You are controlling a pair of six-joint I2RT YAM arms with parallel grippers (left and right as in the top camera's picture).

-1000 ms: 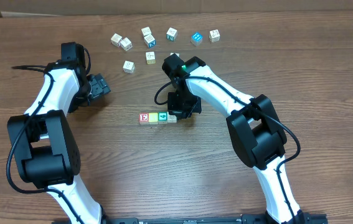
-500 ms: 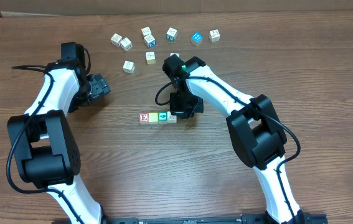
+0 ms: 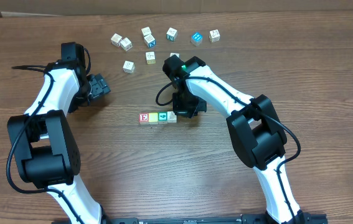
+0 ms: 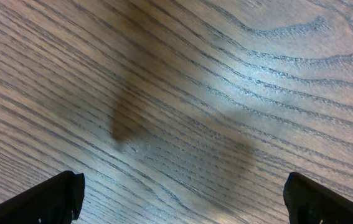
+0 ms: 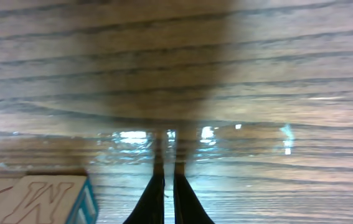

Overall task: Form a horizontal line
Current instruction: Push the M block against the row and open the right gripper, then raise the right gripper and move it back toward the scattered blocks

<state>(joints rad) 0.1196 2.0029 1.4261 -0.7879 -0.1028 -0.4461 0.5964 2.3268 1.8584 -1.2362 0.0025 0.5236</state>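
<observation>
Horizontal line (image 3: 157,117) of four small letter cubes lies near the middle of the wooden table (image 3: 325,74), running left to right. The red cube (image 3: 144,117) with its white "E" comes first, then the pale yellow cube (image 3: 154,117), the teal-green cube (image 3: 162,116) and the white cube (image 3: 172,116). The four sit side by side with no clear gaps, though the white one looks slightly turned against the rest.

The right gripper (image 5: 169,177) hangs just beside the row's right end, its black body right up against the white cube in the overhead view. From above, contact cannot be judged. In the right wrist view its two fingers are pressed together with nothing between them, the tips low over bare wood. A pale cube face with a large letter and a blue-green side shows at the lower left, apart from the fingertips.

The left gripper (image 3: 100,87) is well away to the left of the row. Its jaws are spread wide — the left wrist view shows only bare wood grain between the two fingertips, and it holds nothing.

Loose letter cubes (image 3: 150,56) are scattered along the far side of the table, among them a blue one (image 3: 196,38) — all well apart from the row.
</observation>
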